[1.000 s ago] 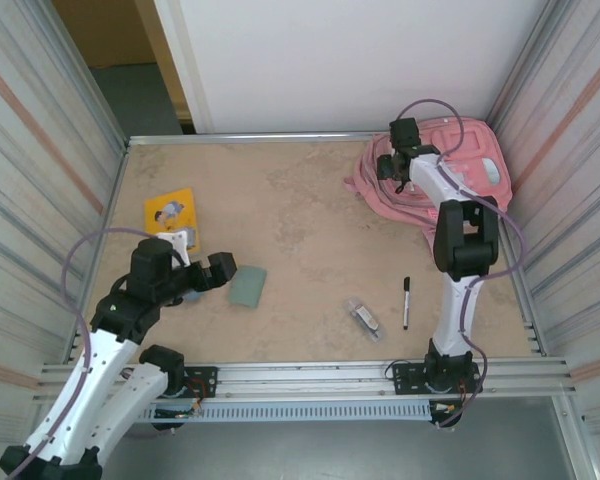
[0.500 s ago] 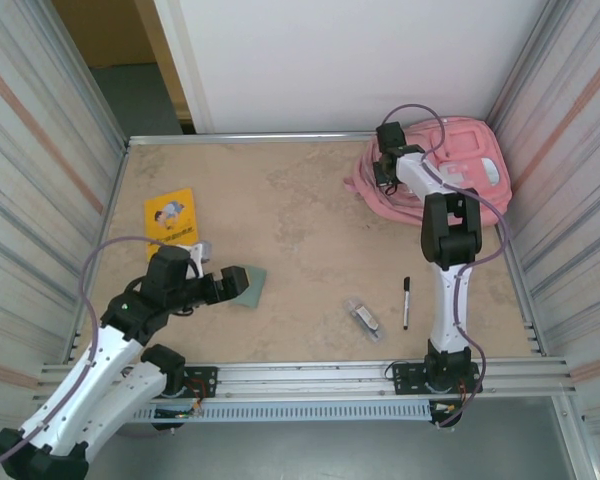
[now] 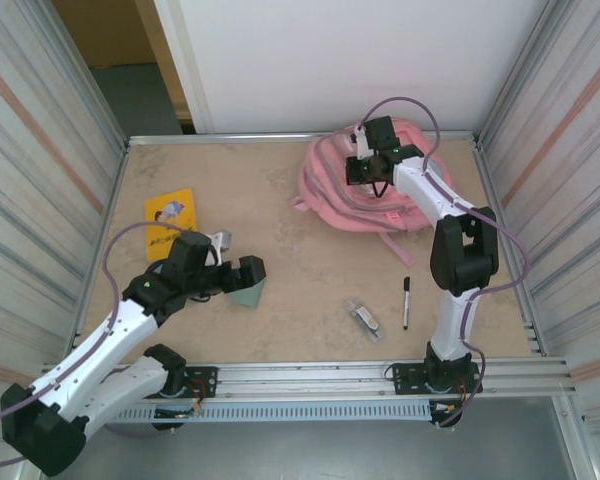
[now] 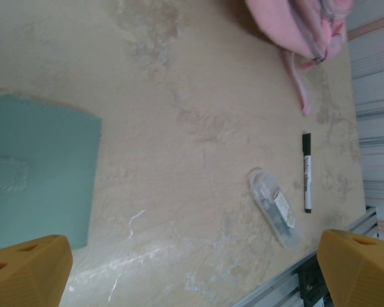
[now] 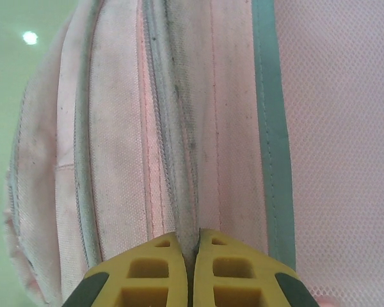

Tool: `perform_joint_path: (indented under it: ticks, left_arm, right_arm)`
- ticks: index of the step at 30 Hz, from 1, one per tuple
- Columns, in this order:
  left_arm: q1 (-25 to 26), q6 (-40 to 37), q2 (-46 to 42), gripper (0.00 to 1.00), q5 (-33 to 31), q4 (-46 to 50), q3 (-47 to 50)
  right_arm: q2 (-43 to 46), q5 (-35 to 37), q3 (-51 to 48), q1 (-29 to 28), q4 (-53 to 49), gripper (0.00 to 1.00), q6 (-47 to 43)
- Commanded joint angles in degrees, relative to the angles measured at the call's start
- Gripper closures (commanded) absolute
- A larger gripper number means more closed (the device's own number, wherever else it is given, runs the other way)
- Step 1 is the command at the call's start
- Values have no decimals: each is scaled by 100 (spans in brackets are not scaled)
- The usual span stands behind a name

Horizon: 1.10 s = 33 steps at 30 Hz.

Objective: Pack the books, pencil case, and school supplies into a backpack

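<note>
The pink backpack (image 3: 330,190) lies at the back of the table, a strap trailing toward the front. My right gripper (image 3: 365,165) is shut on a fold by its zipper seam (image 5: 179,128), fingertips (image 5: 153,256) pressed together on the fabric. My left gripper (image 3: 250,275) hovers open over the sage-green book (image 3: 248,295), which lies at the left in the left wrist view (image 4: 38,173); nothing sits between the fingers (image 4: 25,268). The orange-yellow book (image 3: 170,215) lies far left. The black pen (image 3: 406,302) (image 4: 306,173) and the clear-and-grey item (image 3: 364,318) (image 4: 274,206) lie front right. The pencil case is hidden.
Corrugated metal walls close in the left and right sides, and a white wall stands behind. A metal rail (image 3: 310,375) runs along the near edge. Bare tabletop (image 3: 280,220) lies between the backpack and the books.
The right gripper has dragged the backpack leftward from the right wall toward the back middle. The left arm has swung right and now covers most of the green book.
</note>
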<state>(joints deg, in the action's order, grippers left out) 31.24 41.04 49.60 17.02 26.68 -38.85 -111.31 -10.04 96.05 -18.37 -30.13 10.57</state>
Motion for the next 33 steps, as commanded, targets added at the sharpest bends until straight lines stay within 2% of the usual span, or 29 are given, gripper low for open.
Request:
perform_joint_path:
  ticks: [1,9,19,25,28,29,33]
  left_arm:
    - [39,55,297,1,271,-507,-345]
    - [105,63,823,1,623,-1227,-745]
    - [164,-66,1898,1,578,-1754,-1467]
    - [166,-201,2434,1,488,-1992,-1998]
    - [163,-292,2611,1,190,-2132,-2038]
    - [158,-343,2656,4,97,-2155,-2049]
    - [51,-607,2664,35,-97,-2354,-1975]
  right_arm:
    - [399,-1171,-64,-78,605,100,645]
    - [969,-2487,-123,-11,1566,100,2289]
    - [1572,-2320,-276,1,2004,100,3436]
    - [1636,-2884,-576,-9,3028,100,4567]
    - [1688,-3052,-658,-24,3361,100,4917]
    - [1716,-3071,-681,-30,3372,100,4957]
    - [1956,-3191,-880,-17,3397,100,4947]
